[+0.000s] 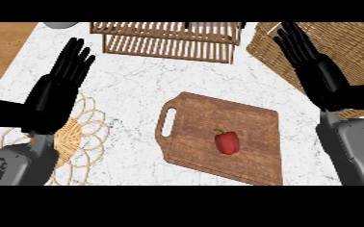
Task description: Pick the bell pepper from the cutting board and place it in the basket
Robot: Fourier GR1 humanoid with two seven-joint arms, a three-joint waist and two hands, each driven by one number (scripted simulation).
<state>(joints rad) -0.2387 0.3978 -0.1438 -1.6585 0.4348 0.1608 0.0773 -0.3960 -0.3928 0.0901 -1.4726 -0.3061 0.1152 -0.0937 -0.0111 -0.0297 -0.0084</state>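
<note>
I see a white marble-veined counter (pixel 142 81), a slatted wooden rack (pixel 171 41) at the back, a woven wicker basket (pixel 274 48) far right, and a rectangular wood-grain cutting board (pixel 213 125) with a handle slot. A woven round placemat (pixel 85 130) sits left. My left hand (pixel 57 91) and right hand (pixel 313 65) are both flat, fingers straight, holding nothing. The glossy red bell pepper (pixel 227 142) lies on the board.

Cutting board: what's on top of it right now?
Only the red bell pepper lies on the cutting board, toward its right half, stem pointing up-left. Neither hand covers the board. The counter beneath the board is hidden.
</note>
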